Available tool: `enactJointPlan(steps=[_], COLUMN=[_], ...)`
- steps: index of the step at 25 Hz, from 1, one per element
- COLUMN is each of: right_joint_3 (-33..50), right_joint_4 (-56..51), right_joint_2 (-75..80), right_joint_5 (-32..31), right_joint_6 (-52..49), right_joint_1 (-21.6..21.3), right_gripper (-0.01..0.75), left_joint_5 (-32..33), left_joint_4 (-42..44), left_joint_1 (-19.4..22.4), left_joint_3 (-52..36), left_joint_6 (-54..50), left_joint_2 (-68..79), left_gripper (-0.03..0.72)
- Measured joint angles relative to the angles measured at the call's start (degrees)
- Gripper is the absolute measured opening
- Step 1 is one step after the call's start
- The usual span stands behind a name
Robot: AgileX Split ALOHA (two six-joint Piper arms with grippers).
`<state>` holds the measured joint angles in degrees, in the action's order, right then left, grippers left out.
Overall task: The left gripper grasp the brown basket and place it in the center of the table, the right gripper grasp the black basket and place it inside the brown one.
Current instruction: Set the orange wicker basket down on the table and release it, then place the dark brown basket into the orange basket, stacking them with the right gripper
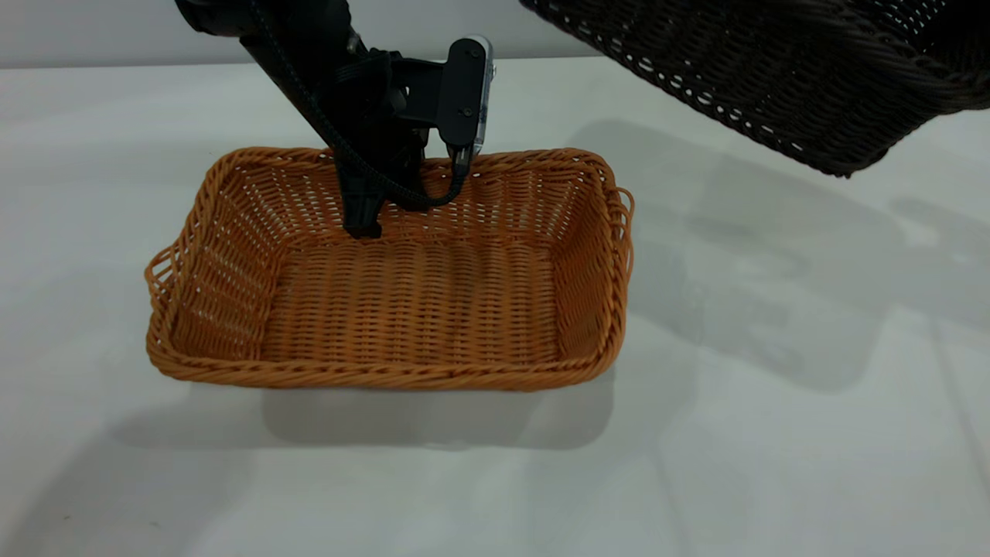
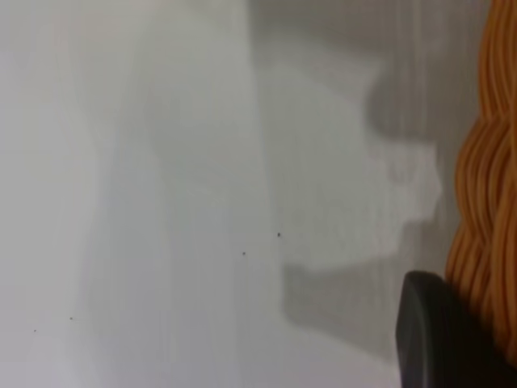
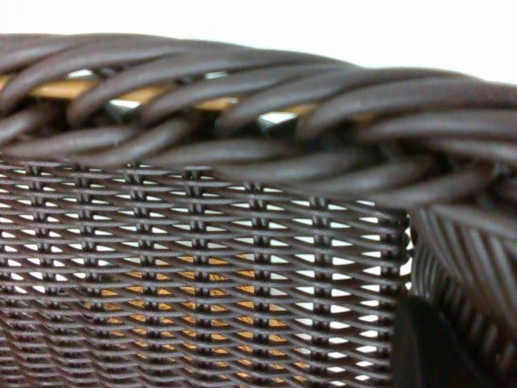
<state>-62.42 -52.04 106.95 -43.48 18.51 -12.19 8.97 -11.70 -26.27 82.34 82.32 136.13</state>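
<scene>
brown basket (image 1: pixel 402 309) mid-table (image 1: pixel 773 425), long axis sideways | left gripper (image 1: pixel 363 220) astride its far wall, grip unclear | black basket (image 1: pixel 773 77) aloft, up-right | right gripper unseen, fingers untellable

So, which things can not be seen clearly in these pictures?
- Right end effector: outside the exterior view; its wrist view shows only a dark finger at the edge, so its grip on the black basket is unconfirmed.
- Black basket: cut off by the exterior view's top and right edges.
- Left end effector: its fingers at the brown basket far wall overlap; open or shut is unclear. Its wrist view shows one blurred finger.
</scene>
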Motion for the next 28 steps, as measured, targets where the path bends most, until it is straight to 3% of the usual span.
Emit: enactJointPlan(steps=[6,15,18,24,28], right_joint_3=[0.00,-0.02,-0.07,-0.09,-0.19], right_joint_4=[0.26,0.33,0.33,0.40,0.40], right_joint_2=[0.11,0.11,0.11,0.23,1.26], right_joint_5=[-0.43,-1.66,-1.85,-2.03,-1.78], right_joint_6=[0.00,0.00,0.00,0.00,-0.28], right_joint_1=[-1.44,-3.08,-3.08,-2.65,2.63], right_gripper=[0.083,0.083,0.083,0.083,0.083], left_joint_5=[0.41,1.79,7.13,23.78,29.12], left_joint_4=[-3.76,-8.28,-8.28,-8.10,-8.49], left_joint_1=[-0.05,-0.33,-0.33,-0.33,-0.33], left_joint_3=[0.00,-0.06,-0.10,-0.16,-0.16], left_joint_6=[1.01,1.00,1.00,0.85,0.55], left_joint_2=[0.00,-3.14,-8.07,-24.94,-37.29], left_gripper=[0.132,0.417,0.441,0.446,0.446])
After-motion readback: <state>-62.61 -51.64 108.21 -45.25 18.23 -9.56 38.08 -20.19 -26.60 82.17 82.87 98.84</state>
